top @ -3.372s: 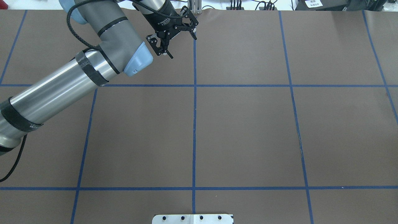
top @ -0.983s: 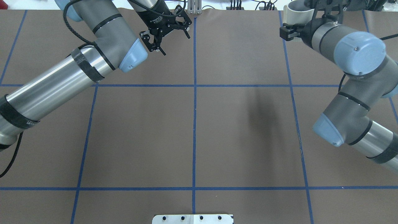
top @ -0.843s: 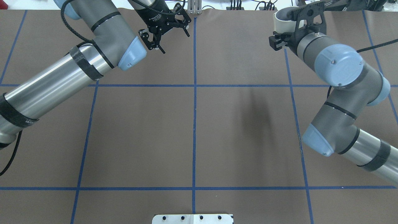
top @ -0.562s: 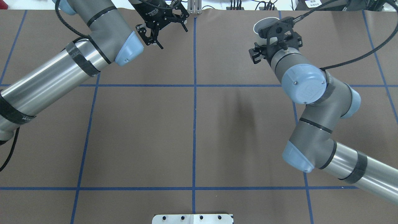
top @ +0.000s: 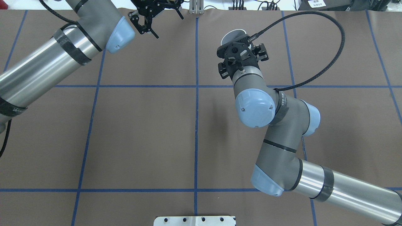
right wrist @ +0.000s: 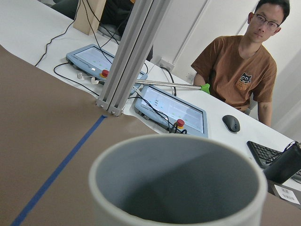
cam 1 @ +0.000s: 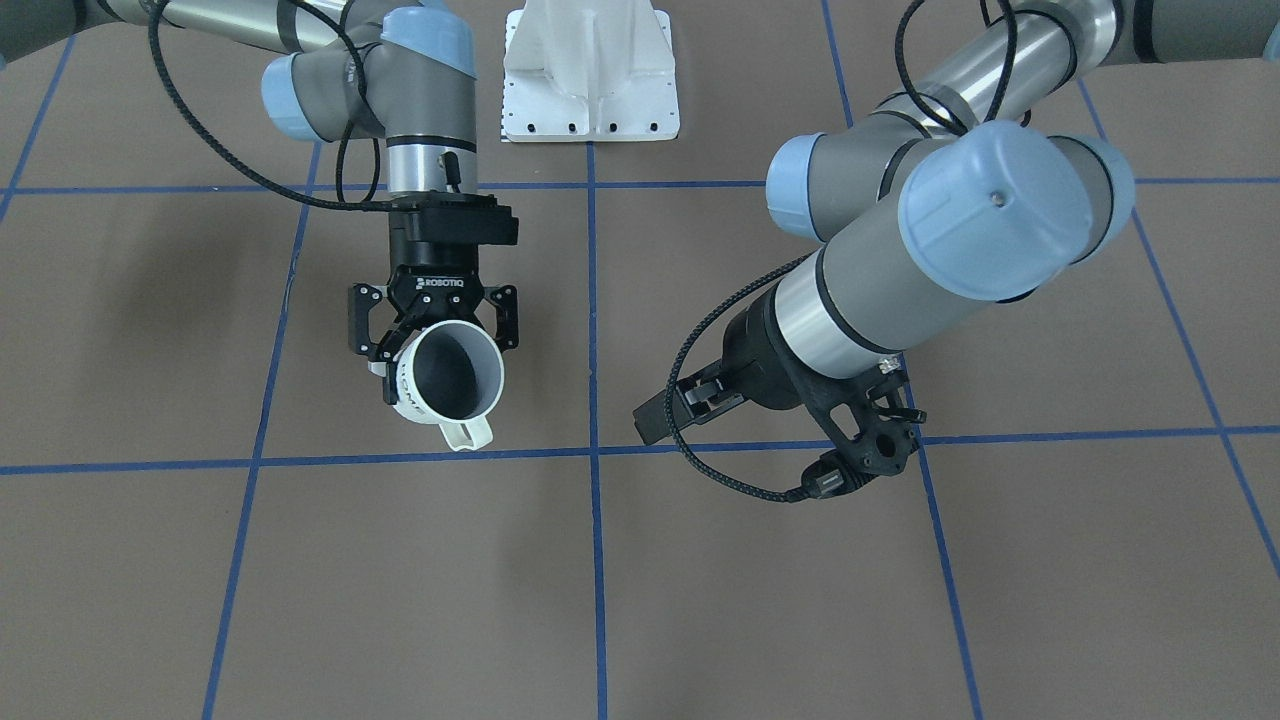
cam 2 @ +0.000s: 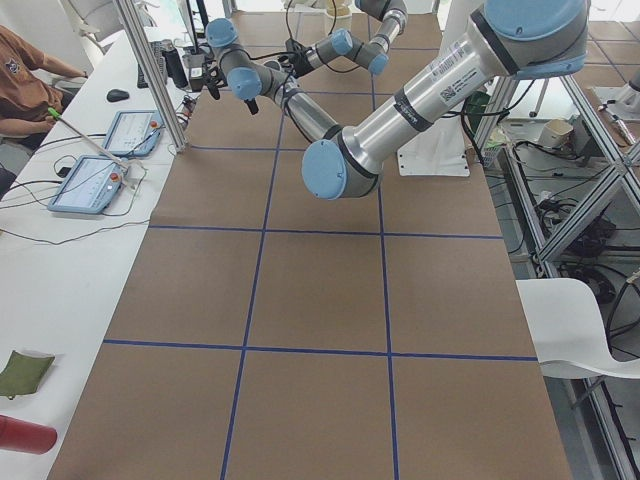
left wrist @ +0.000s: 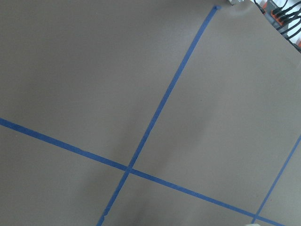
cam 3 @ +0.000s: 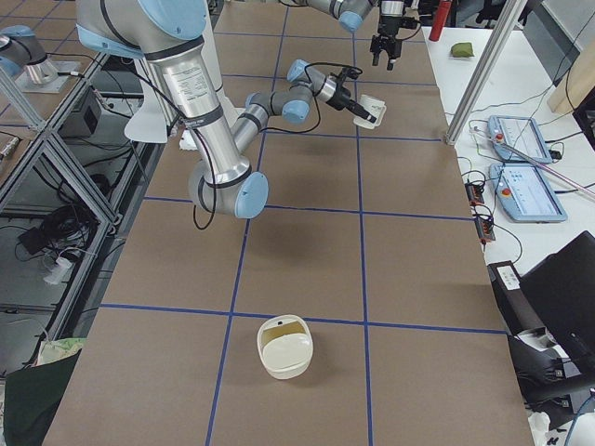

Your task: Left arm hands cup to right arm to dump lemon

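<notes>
The right claw [cam 1: 446,340] is clamping the tipped cup [cam 1: 450,385] by its wall, out ahead of the white base plate [cam 1: 590,70], while the left claw [top: 157,15] is hanging wide open and empty; the smooth cup could be swivelling or slipping as tilting deepens, and no lemon is showing inside.

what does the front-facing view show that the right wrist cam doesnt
Only front-facing: the right gripper clamped on the cup, the cup's handle pointing toward the view's bottom, the left arm, and the white base plate. Only right wrist: a man in a brown shirt, two touch pendants and an aluminium post. Both: the cup's grey inside and the brown table with blue tape lines.
</notes>
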### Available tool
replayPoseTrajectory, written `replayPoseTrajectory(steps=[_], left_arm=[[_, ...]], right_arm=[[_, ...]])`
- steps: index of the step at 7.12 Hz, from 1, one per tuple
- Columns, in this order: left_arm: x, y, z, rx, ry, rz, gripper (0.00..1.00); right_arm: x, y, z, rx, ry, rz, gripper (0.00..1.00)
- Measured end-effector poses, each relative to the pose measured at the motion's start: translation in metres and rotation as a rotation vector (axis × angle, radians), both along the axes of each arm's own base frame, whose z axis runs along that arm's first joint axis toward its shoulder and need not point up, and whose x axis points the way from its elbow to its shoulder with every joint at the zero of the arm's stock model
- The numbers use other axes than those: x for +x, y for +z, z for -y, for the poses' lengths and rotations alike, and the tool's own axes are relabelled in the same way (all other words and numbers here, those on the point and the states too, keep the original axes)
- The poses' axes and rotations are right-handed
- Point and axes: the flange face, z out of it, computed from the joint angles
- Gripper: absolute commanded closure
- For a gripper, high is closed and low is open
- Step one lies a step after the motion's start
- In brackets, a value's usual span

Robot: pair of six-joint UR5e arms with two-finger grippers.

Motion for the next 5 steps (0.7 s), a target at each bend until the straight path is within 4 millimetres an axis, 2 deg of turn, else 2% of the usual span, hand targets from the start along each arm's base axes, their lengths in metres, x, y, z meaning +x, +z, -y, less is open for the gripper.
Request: replayPoseTrajectory(steps=[2, 4, 5], left_arm=[[0.004, -0.002, -0.007, 0.038, 0.010, -0.035, 0.00], [0.019, -0.017, -0.026, 0.073, 0.045, -0.069, 0.00], [0.028, -0.023, -0.036, 0.084, 0.062, -0.080, 0.06]], right_arm=[[-0.026, -0.016, 0.001, 0.013, 0.008, -0.009, 0.83], [-0.039, -0.025, 0.001, 0.018, 0.008, -0.010, 0.83], [-0.042, -0.028, 0.002, 0.019, 0.009, -0.005, 0.82]])
